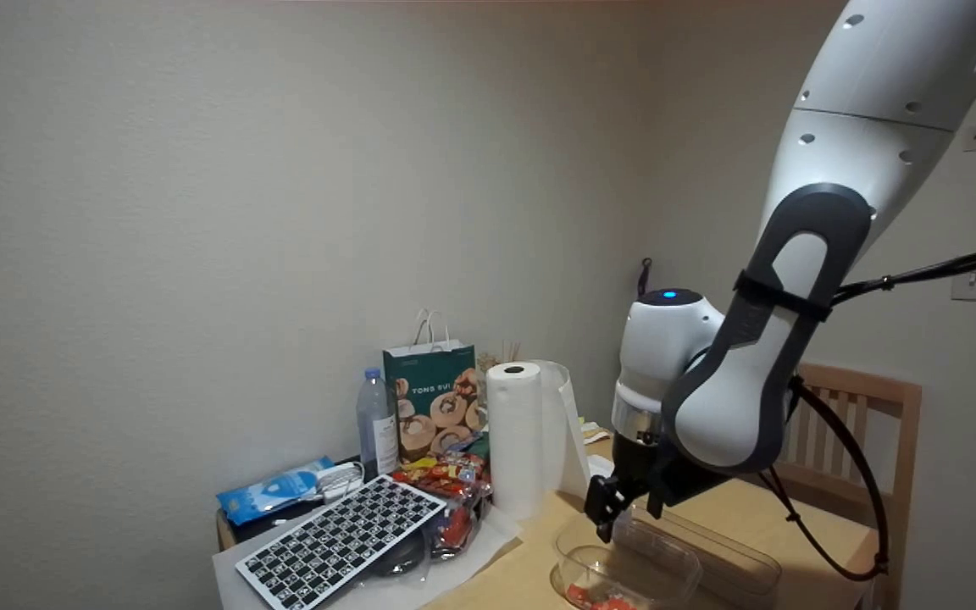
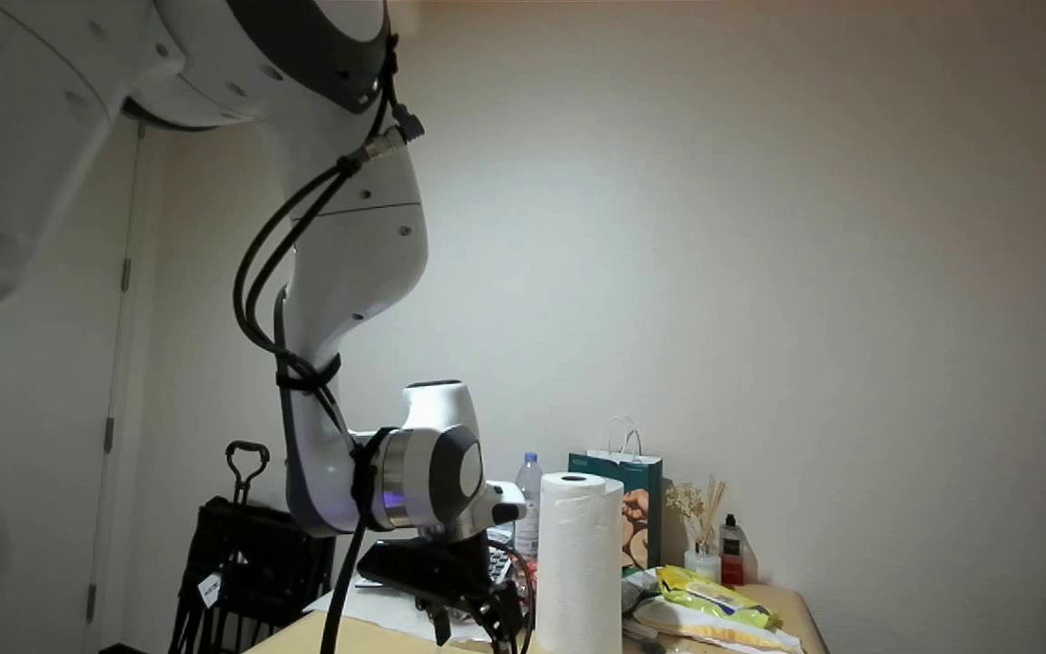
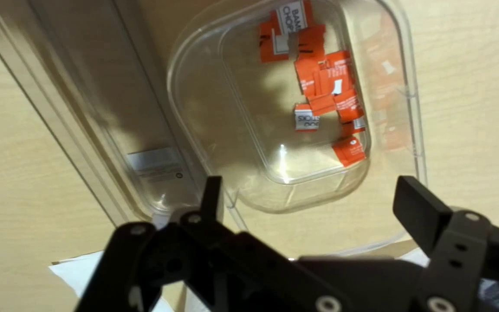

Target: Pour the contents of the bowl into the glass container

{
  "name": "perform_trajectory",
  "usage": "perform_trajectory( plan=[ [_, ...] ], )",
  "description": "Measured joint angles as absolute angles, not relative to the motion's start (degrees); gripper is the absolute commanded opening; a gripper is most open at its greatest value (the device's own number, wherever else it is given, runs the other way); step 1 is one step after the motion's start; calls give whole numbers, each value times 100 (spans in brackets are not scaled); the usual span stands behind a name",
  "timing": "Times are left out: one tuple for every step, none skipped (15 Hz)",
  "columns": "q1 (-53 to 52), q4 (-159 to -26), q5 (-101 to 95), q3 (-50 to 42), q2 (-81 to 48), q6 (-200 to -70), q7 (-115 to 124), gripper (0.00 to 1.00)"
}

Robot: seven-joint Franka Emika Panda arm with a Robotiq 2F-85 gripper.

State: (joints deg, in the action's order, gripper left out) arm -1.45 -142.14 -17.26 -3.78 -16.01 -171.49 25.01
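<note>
Gripper (image 3: 309, 187): jaws parted, grasping nothing. Bowl (image 3: 206, 102), holding loose red scraps (image 3: 329, 74), judged light, stiff and slippery; recommended hold: its rim (image 3: 416, 130), jaws astride it.

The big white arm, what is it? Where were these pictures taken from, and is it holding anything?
That's a robot arm, which a person steers. Two pictures look at it from outside; the third looks down from its wrist. Its black gripper works like a pincher: it's open, holding nothing. Below it on the table sits a clear bowl with orange-red scraps inside, and beside that a longer clear container. You can also see a paper towel roll, a green bag and a checkered board.
</note>
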Motion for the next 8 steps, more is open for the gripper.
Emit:
perform_trajectory(
  plan=[
    [111, -14219, -1410, -72, -1745, -17397, 2106, 100],
    [505, -14205, -1161, 359, -1936, -17625, 1711, 100],
    [941, -14163, -1039, 788, -2162, -17799, 1363, 100],
    [1356, -14080, -1030, 1149, -2398, -17898, 1099, 100],
    [1598, -13959, -975, 1317, -2595, -17941, 834, 100],
    [1690, -13816, -906, 1313, -2747, -17942, 578, 100],
    [1738, -13688, -888, 1294, -2855, -17941, 433, 100],
    [1752, -13602, -888, 1282, -2922, -17941, 381, 100]
  ],
)
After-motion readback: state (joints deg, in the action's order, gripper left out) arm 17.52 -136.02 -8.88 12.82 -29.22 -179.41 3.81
